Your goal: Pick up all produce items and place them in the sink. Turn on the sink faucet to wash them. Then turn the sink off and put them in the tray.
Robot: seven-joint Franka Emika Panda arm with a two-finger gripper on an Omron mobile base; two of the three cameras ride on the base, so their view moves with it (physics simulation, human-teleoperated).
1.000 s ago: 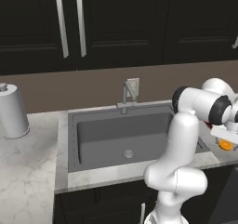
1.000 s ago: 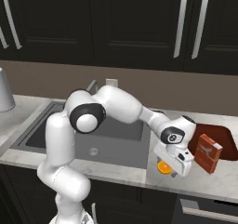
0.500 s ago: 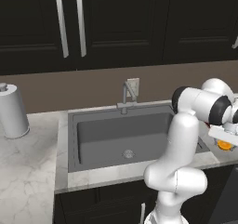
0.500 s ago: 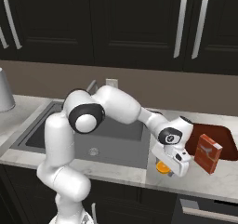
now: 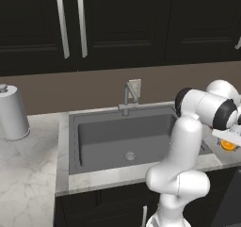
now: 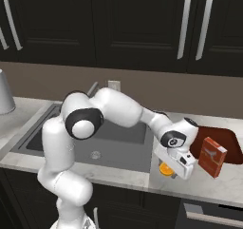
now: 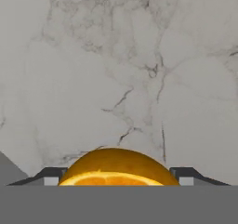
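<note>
Gripper (image 7: 118,179) is down low over the marble worktop (image 7: 116,69), right of the sink (image 6: 118,149), w/ the orange piece (image 7: 118,168) sitting between its two fingertips (image 7: 51,175). In hand view one tip shows on each side of the fruit, close against it, but can't tell from the pics if the pads are actually pressing or just flanking, so grip = unclear. Fruit looks like a cut orange half, rounded rind facing the lens w/ a paler cut edge along its lower part. In right base view the orange piece (image 6: 165,168) rests on the worktop under the hand, just right of the sink rim & near the front edge; in left base view it (image 5: 228,145) peeks out under the wrist at far right. Tray (image 6: 228,142), dark red, lies further right on the worktop, partly behind a red-brown box (image 6: 211,157) standing tilted beside the hand. Sink basin (image 5: 122,139) is dark grey, round drain (image 5: 130,156) mid-floor. Faucet (image 5: 128,95) stands at the back rim, w/ a white outlet plate (image 5: 135,86) on the wall behind. Paper towel roll (image 5: 12,112) stands upright far left on the worktop. Dark cabinets w/ long metal handles (image 5: 61,26) above.
</note>
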